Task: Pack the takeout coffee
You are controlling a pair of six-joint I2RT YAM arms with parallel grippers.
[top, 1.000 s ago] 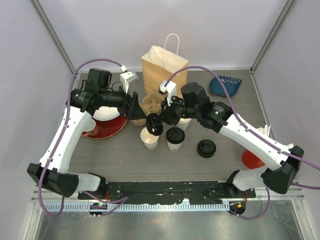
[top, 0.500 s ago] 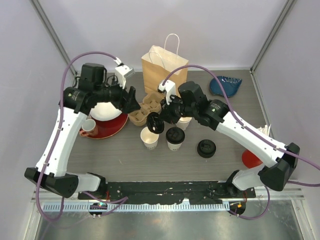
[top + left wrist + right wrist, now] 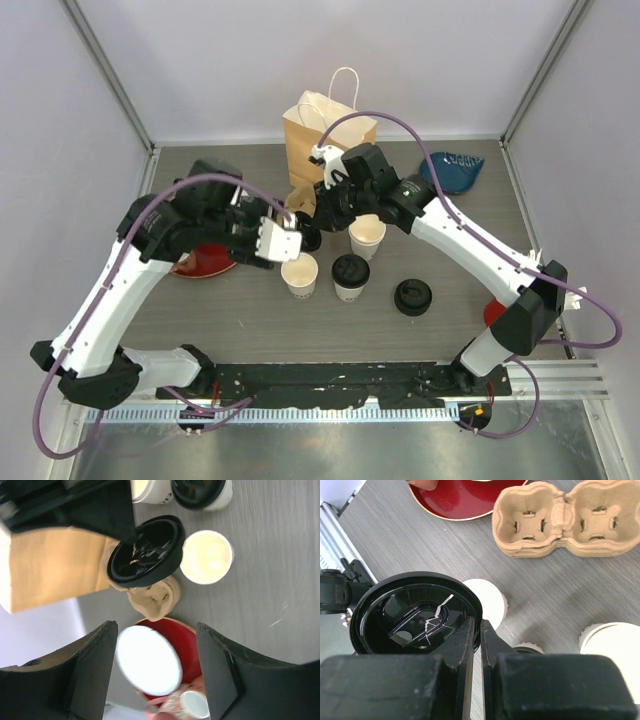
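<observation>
Top view: right gripper over mid bench, jaws clamped on rim of black lid. Left gripper just beside it, jaws spread, nothing between. Lidded cup upright on bench; open cup just left of it, second open cup behind. Dark print on cup walls, too small to read. Brown paper bag at back, lid stack right of cups.

Left wrist: fingers wide apart, empty. Black lid over cup carrier, beside open cup. Red plate below.

Right wrist: jaws pinched shut on lid rim. Cup carrier and red plate beyond.
</observation>
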